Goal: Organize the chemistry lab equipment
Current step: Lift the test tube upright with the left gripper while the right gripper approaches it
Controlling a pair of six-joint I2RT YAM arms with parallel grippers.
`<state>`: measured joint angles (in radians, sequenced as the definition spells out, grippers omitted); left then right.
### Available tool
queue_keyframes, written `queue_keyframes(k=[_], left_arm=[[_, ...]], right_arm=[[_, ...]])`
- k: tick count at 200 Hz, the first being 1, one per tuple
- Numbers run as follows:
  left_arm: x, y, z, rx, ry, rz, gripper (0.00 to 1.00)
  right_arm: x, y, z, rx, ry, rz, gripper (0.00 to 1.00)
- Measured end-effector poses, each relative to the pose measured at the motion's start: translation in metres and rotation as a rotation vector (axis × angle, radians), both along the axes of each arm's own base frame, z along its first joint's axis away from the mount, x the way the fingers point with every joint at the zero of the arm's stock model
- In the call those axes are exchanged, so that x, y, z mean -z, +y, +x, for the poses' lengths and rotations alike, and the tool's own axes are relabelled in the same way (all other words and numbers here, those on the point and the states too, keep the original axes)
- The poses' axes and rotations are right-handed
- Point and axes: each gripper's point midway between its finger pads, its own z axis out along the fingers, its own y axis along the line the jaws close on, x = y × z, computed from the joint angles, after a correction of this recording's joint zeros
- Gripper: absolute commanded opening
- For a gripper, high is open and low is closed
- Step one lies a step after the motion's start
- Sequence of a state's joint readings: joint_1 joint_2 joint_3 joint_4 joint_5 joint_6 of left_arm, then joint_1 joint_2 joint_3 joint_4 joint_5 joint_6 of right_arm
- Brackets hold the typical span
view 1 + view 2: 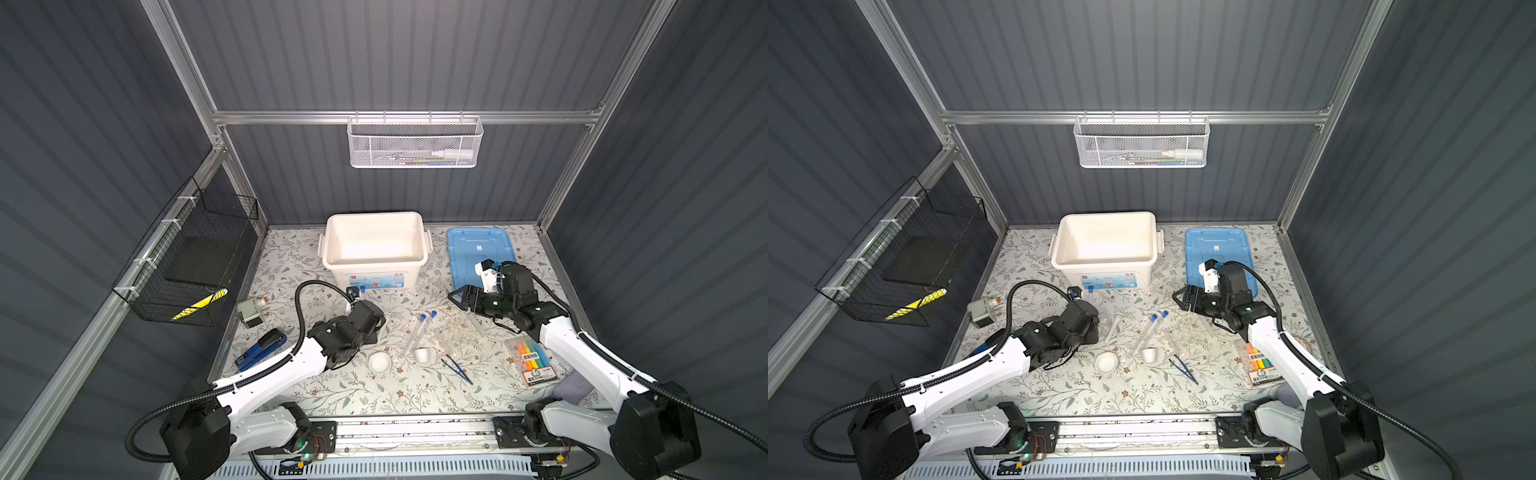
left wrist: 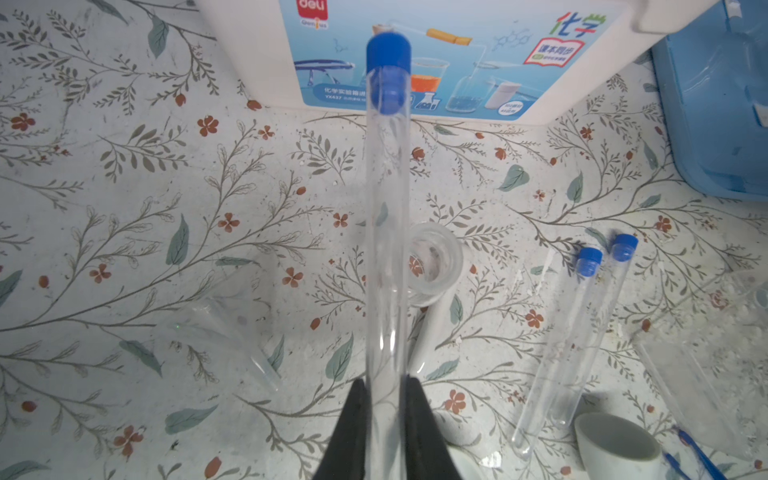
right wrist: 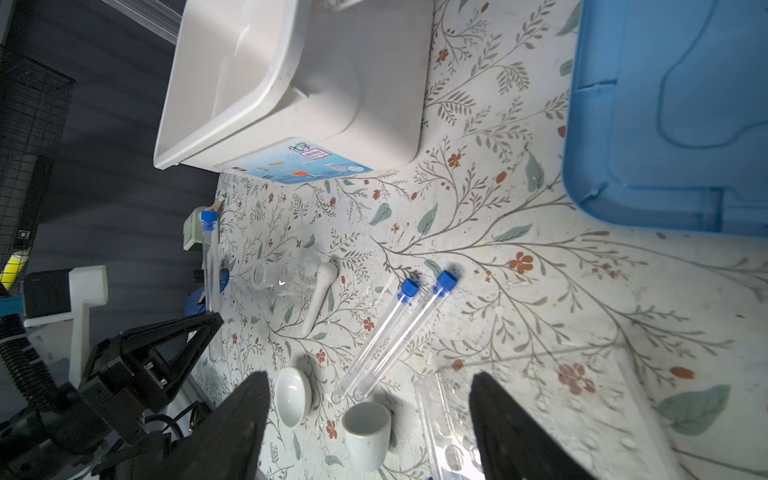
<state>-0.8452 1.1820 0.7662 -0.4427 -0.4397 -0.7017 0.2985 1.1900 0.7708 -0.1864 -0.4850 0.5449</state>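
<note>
Carefully: tube is up

Near left, the left gripper (image 2: 386, 386) is pinched on the bottom end of a test tube (image 2: 387, 199), off the table (image 1: 353, 395). It looks light, slippery, breakable: squeeze softly. Farther right, the right gripper (image 3: 368, 376) hangs wide apart, empty.

Dark ribbed walls (image 1: 415, 50), aluminium frame (image 1: 399, 117), floral tabletop (image 1: 353, 395), white mesh basket (image 1: 415, 145), black wire basket (image 1: 166, 309).

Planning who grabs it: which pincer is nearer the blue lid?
Right. The right pincer hovers beside the blue lid; the left pincer is farther, before the white box.
</note>
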Motion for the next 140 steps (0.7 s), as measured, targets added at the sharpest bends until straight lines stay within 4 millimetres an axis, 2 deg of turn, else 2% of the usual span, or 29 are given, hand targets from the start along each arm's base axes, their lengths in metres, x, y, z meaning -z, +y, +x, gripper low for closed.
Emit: queue_keyframes(k=[73, 140], left_arm=[[-0.012, -0.033, 0.000, 0.171, -0.046, -0.046, 0.05], [-0.006, -0.073, -0.007, 0.345, -0.039, -0.087, 0.05]], right_arm=[[-0.003, 0.018, 0.000, -0.048, 0.019, 0.079, 0.76], [-0.008, 0.034, 0.008, -0.069, 0.050, 0.188, 0.69]])
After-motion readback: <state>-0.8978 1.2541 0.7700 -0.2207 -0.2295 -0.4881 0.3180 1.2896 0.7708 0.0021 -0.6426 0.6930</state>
